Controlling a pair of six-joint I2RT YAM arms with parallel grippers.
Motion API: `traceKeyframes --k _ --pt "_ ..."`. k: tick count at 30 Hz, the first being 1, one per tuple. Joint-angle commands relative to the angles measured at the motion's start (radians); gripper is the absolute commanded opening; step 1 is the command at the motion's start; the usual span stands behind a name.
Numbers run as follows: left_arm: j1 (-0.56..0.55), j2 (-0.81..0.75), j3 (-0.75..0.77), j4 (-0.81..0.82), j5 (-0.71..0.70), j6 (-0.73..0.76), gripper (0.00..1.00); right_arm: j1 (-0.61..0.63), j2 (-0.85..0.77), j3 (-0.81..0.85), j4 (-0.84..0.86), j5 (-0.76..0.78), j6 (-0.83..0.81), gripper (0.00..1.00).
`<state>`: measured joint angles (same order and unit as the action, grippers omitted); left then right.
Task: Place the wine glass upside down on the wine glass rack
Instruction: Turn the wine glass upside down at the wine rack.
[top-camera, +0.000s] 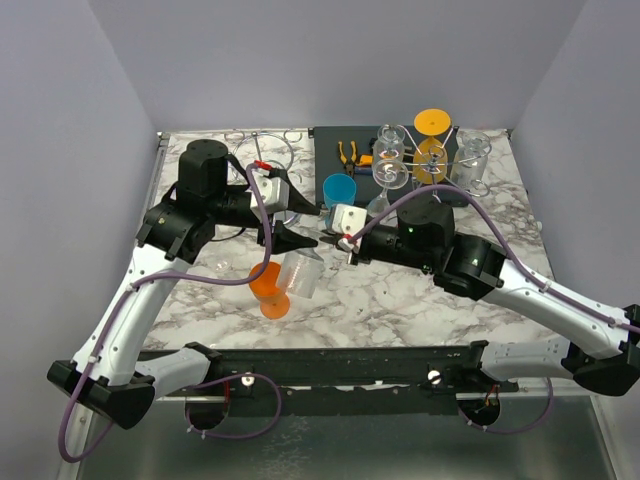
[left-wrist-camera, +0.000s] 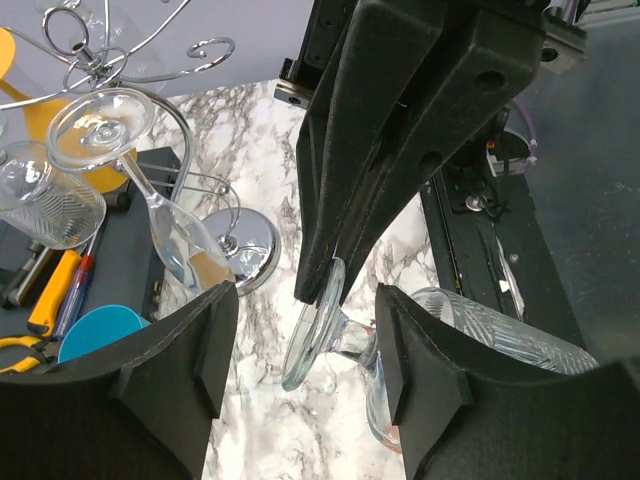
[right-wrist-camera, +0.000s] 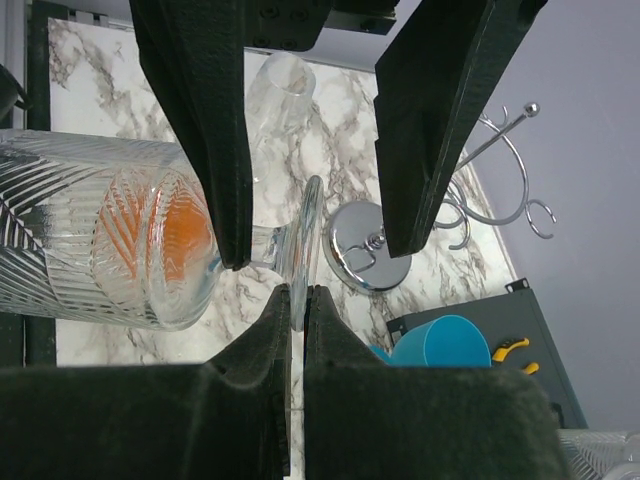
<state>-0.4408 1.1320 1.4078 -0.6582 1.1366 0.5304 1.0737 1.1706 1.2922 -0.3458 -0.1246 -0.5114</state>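
A chrome wire rack (right-wrist-camera: 365, 262) stands far left on the marbled surface (top-camera: 400, 300). The left claw (left-wrist-camera: 305, 295), fingers apart, straddles the foot of a ribbed clear wine glass (top-camera: 300, 272), held on its side mid-scene above an orange glass (top-camera: 266, 280). The right claw (right-wrist-camera: 298, 295) is clamped on the foot's rim. A 2nd rack (left-wrist-camera: 245, 255), far right, carries hanging glasses.
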Motion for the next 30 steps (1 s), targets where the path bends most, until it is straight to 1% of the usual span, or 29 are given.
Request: traceKeyframes --k 1,2,4,6,7,9,12,14,18,19,20,24,25,30 --pt "-0.006 -0.013 -0.024 -0.019 0.006 0.008 0.61 0.009 -0.014 0.053 0.093 -0.015 -0.021 0.0" --pt "-0.006 -0.012 -0.024 -0.021 0.005 0.015 0.59 0.01 -0.012 0.054 0.093 -0.016 -0.023 0.0" --pt "-0.006 -0.013 -0.024 -0.023 0.003 0.023 0.52 0.013 -0.009 0.056 0.092 -0.019 -0.026 0.01" --pt "-0.006 -0.012 -0.026 -0.026 0.005 0.026 0.4 0.016 -0.006 0.056 0.096 -0.013 -0.031 0.0" --pt "-0.006 -0.012 -0.03 -0.027 0.004 0.025 0.29 0.017 -0.005 0.057 0.101 -0.008 -0.035 0.0" --pt "-0.006 -0.017 -0.037 -0.032 -0.008 0.024 0.14 0.019 -0.008 0.055 0.116 0.004 -0.043 0.0" --pt "-0.006 -0.026 -0.048 -0.036 -0.023 0.039 0.08 0.022 -0.014 0.044 0.144 0.015 -0.053 0.0" --pt "-0.007 -0.028 -0.05 -0.038 -0.027 0.054 0.0 0.023 -0.007 0.045 0.15 0.027 -0.052 0.0" --pt "-0.01 -0.034 -0.055 -0.04 -0.064 0.124 0.0 0.025 -0.001 0.032 0.18 0.044 -0.018 0.01" --pt "-0.012 -0.037 -0.054 -0.04 -0.08 0.157 0.0 0.025 -0.002 0.027 0.187 0.058 -0.005 0.03" --pt "-0.012 -0.039 -0.054 -0.04 -0.101 0.194 0.0 0.025 -0.004 0.019 0.189 0.068 0.01 0.08" --pt "-0.012 -0.049 -0.036 -0.04 -0.176 0.392 0.0 0.025 -0.023 -0.025 0.184 0.121 0.084 0.35" --pt "-0.012 -0.052 -0.029 -0.04 -0.19 0.442 0.0 0.025 -0.035 -0.037 0.178 0.15 0.102 0.44" --pt "-0.012 -0.077 -0.014 -0.031 -0.209 0.63 0.0 0.025 -0.112 -0.121 0.174 0.228 0.197 0.71"
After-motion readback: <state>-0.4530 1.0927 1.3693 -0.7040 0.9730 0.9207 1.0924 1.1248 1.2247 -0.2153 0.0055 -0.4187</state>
